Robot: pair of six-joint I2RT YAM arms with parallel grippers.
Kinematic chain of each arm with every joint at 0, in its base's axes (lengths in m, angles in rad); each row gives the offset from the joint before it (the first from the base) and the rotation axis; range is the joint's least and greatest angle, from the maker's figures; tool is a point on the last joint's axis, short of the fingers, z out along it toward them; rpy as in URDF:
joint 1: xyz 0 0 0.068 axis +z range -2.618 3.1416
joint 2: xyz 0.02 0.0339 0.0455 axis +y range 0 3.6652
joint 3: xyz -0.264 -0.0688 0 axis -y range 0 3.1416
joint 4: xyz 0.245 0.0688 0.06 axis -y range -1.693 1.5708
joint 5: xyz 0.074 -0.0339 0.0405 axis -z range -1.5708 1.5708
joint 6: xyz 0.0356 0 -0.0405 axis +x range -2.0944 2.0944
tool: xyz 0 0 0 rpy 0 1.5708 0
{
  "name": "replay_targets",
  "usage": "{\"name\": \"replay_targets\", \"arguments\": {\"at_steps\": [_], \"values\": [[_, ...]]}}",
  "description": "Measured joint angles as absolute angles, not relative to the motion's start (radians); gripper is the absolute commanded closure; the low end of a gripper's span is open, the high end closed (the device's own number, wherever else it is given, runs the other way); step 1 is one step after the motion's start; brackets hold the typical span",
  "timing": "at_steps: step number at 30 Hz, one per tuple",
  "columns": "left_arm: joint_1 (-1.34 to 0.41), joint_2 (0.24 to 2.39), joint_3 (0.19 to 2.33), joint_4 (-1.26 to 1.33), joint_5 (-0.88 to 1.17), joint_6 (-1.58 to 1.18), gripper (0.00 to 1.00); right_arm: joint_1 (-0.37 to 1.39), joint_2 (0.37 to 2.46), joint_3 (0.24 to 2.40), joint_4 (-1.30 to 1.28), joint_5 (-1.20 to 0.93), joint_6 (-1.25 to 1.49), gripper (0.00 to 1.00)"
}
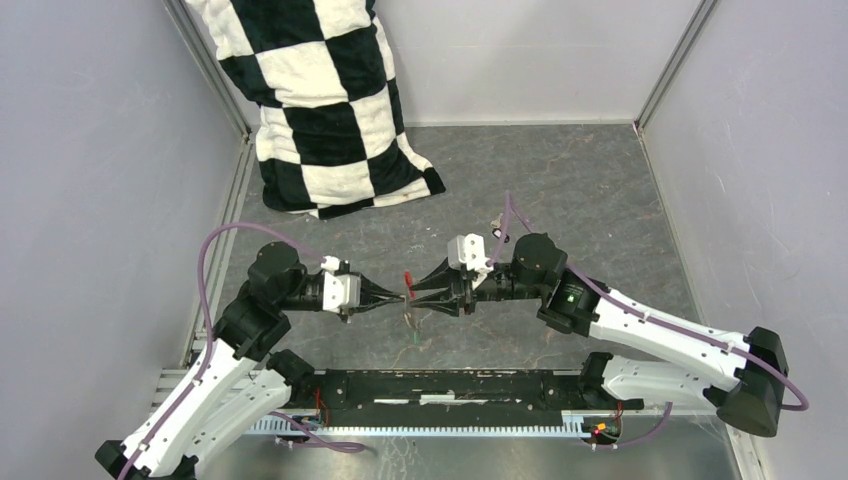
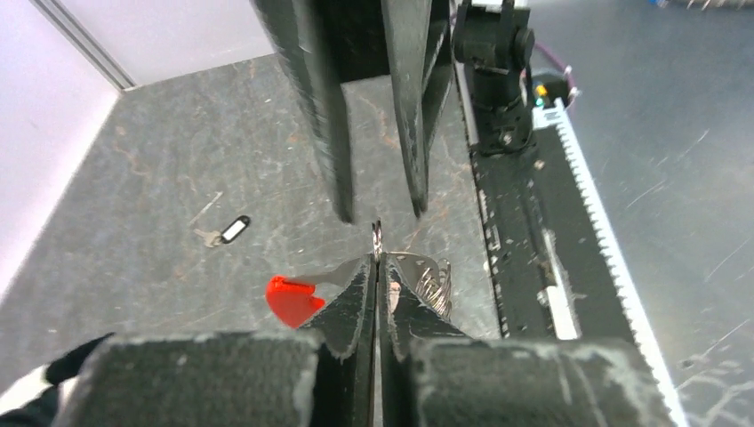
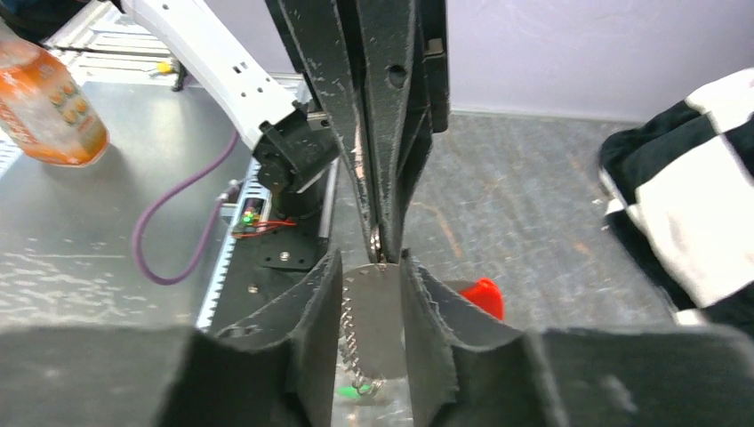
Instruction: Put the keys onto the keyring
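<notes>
My left gripper (image 1: 398,297) (image 2: 377,260) is shut on the keyring and holds it above the table. The thin ring (image 2: 377,237) pokes out past its tips, the red piece (image 2: 292,299) (image 1: 408,282) sticks out to one side, and the grey strip with a coiled chain (image 2: 433,279) hangs on the other. My right gripper (image 1: 415,293) (image 3: 373,262) faces it tip to tip, jaws open on either side of the grey strip (image 3: 375,311). The green tag (image 3: 356,390) shows below the chain; I cannot tell whether it hangs from it. The black key with a white label (image 2: 233,229) lies on the table.
A black-and-white checkered cushion (image 1: 320,100) (image 3: 685,222) leans at the back left. A black rail with a toothed strip (image 1: 460,385) runs along the near edge. An orange bottle (image 3: 44,98) stands beyond the rail. Grey walls close in both sides.
</notes>
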State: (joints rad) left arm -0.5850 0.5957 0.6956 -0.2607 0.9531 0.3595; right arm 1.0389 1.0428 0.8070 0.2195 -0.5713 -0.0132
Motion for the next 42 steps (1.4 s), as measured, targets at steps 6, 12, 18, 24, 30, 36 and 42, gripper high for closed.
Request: {"name": "replay_targets", "arguments": {"at_steps": [6,12,18,24,30,36,42], "values": [[-0.585,0.521,0.683,-0.356,0.959,0.68,0.98,1.039,0.952,0.807,0.147,-0.536,-0.059,0.46],[-0.585,0.48,0.683,-0.475,1.001,1.069,0.98,1.039,0.893,0.81,0.083,-0.487,-0.099,0.45],[-0.585,0.46,0.683,-0.583,1.031,1.337,0.98,1.039,0.89,0.791,0.066,-0.469,-0.106,0.44],[-0.585,0.436,0.683,-0.606,1.059,1.449,0.98,1.039,0.885,0.772,0.06,-0.452,-0.115,0.37],[-0.585,0.435,0.683,-0.614,1.082,1.483,0.98,1.039,0.871,0.743,0.041,-0.334,-0.109,0.13],[-0.585,0.445,0.683,-0.662,1.086,1.497,0.98,0.922,0.904,0.722,0.02,-0.147,-0.071,0.12],[-0.585,0.502,0.683,-0.658,1.099,1.361,0.98,0.691,1.071,0.72,-0.007,-0.041,0.007,0.2]]}}
